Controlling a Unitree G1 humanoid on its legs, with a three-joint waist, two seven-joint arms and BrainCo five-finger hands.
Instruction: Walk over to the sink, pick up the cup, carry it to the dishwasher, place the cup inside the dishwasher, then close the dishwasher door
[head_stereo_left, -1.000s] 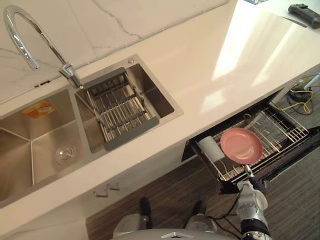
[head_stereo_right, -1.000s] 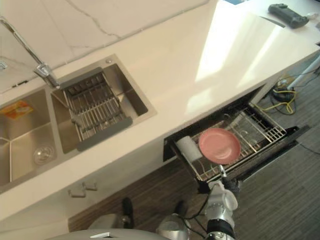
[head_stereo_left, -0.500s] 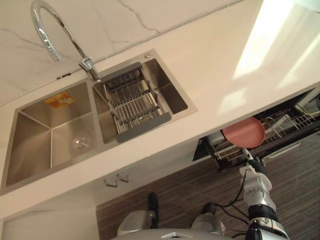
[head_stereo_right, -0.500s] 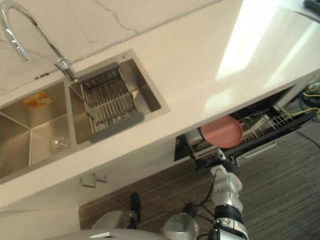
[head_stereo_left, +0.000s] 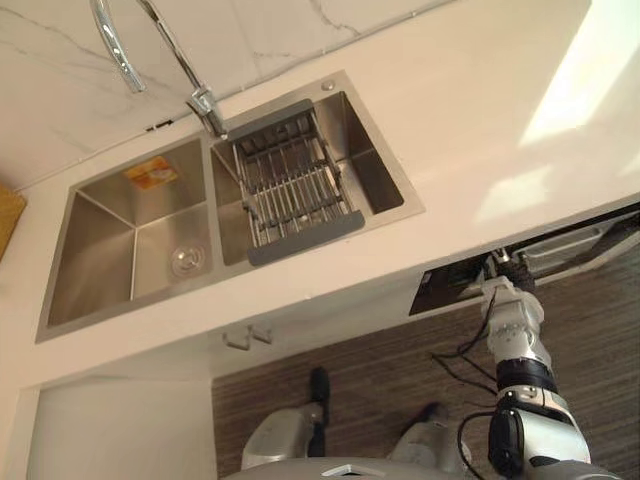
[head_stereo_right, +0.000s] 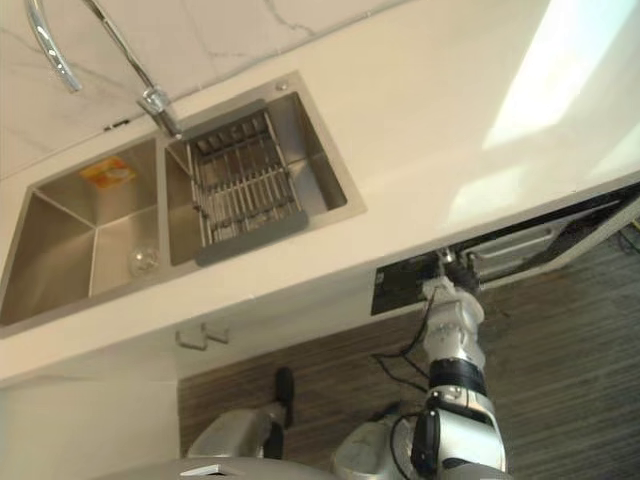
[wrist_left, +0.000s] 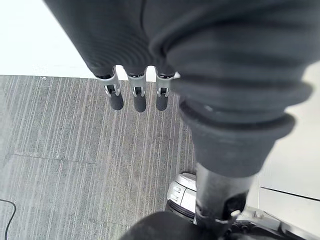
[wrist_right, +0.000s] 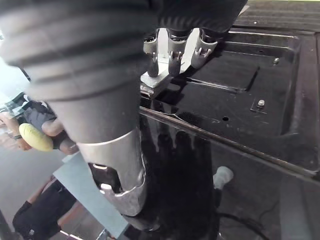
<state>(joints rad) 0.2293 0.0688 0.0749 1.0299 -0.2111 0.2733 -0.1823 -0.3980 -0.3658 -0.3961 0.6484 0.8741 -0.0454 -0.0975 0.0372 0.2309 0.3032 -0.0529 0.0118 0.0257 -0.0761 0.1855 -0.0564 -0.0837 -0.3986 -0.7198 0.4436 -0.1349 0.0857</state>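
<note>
The dishwasher door (head_stereo_right: 520, 243) stands almost shut under the white counter (head_stereo_left: 480, 130), leaving a narrow dark gap. My right hand (head_stereo_left: 510, 300) reaches up to the door's left end. In the right wrist view its fingers (wrist_right: 170, 52) are straight and press on the black door panel (wrist_right: 240, 130) beside a small silver fitting (wrist_right: 157, 80). What is inside the dishwasher is hidden behind the door. My left hand (wrist_left: 139, 95) hangs over the striped floor with straight fingers and holds nothing.
A double steel sink (head_stereo_left: 130, 260) lies at the left, with a drain rack (head_stereo_left: 290, 185) in its right basin and a curved faucet (head_stereo_left: 120, 50) behind it. A person (wrist_right: 30, 135) stands off to the side in the right wrist view.
The door has swung up from wide open to nearly shut, with my right hand following it; the rack with the pink plate and white cup has gone out of sight. The camera has shifted.
</note>
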